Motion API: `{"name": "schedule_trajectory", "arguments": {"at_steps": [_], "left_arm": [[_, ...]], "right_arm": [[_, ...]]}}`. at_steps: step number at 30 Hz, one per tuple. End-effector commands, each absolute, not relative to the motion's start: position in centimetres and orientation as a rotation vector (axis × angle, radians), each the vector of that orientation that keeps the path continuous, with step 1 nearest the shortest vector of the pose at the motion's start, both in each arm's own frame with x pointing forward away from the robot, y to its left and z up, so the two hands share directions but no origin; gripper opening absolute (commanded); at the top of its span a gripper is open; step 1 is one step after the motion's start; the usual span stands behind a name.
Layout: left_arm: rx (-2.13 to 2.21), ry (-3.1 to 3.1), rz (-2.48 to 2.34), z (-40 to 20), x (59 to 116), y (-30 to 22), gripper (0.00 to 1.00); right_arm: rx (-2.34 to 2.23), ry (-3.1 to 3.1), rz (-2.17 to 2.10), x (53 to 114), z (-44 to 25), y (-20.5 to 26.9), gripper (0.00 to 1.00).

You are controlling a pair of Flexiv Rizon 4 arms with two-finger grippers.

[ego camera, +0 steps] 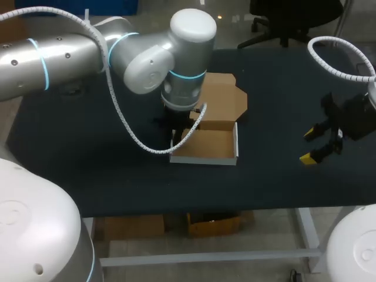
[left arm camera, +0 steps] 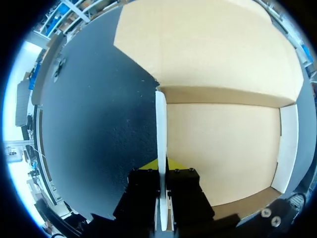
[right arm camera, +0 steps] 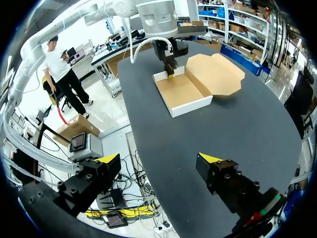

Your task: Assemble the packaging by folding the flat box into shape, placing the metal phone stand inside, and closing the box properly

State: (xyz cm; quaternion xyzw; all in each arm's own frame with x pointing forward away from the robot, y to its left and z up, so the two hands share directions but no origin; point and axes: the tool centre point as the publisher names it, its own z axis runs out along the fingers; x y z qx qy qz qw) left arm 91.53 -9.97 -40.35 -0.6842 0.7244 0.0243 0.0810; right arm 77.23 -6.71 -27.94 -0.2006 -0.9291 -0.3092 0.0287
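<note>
So the box [ego camera: 208, 144] sits roughly mid-desk [ego camera: 88, 170], stood up into an open tray, with its brown lid [ego camera: 222, 94] flopped back flat toward the far edge. My left tool [left arm camera: 162, 166] is clamped on the box's white left side wall [left arm camera: 161, 124], one finger inside the tray and one outside. My right tool [ego camera: 309, 145] hangs spread wide above the desk near its right edge, well apart from the box.

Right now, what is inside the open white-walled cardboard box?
Only bare brown floor shows in the white-walled cardboard box; no stand. The left gripper clamping its wall hides one corner.
</note>
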Motion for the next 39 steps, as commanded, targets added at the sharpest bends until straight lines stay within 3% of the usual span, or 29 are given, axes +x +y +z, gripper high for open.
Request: {"name": "schedule_trajectory", "arguments": {"at_steps": [1, 12, 14, 17, 18, 21, 24, 25, 39], "left_arm": [[-2.096, 2.223, -0.079, -40.0, 90.8, -8.6, 0.25], [-2.199, 2.238, -0.206, -39.5, 89.9, -8.8, 0.30], [-2.206, 2.246, -0.238, -39.4, 89.6, -8.9, 0.41], [-2.206, 2.260, -0.274, -39.0, 89.3, -9.1, 0.49], [-2.206, 2.266, -0.288, -38.8, 89.3, -9.1, 0.60], [-2.204, 2.288, -0.338, -38.3, 89.1, -9.1, 0.65], [-2.185, 2.329, -0.391, -37.7, 88.8, -8.9, 0.96], [-2.178, 2.341, -0.409, -37.5, 88.8, -8.9, 1.00], [-1.986, 2.535, -0.669, -34.1, 86.7, -7.6, 1.00]], "right_arm": [[-0.617, -2.863, -0.958, 77.3, -27.9, -6.7, 1.00], [-0.618, -2.858, -0.954, 77.4, -27.9, -6.5, 1.00], [-0.620, -2.859, -0.952, 77.4, -27.9, -6.5, 1.00], [-0.622, -2.858, -0.951, 77.4, -27.9, -6.5, 1.00], [-0.623, -2.857, -0.952, 77.4, -27.9, -6.5, 1.00], [-0.624, -2.856, -0.954, 77.3, -28.0, -6.5, 1.00], [-0.627, -2.855, -0.959, 77.3, -27.9, -6.7, 1.00], [-0.630, -2.855, -0.963, 77.3, -27.8, -6.8, 1.00], [-0.626, -2.849, -0.999, 77.6, -27.1, -7.5, 1.00]]}}
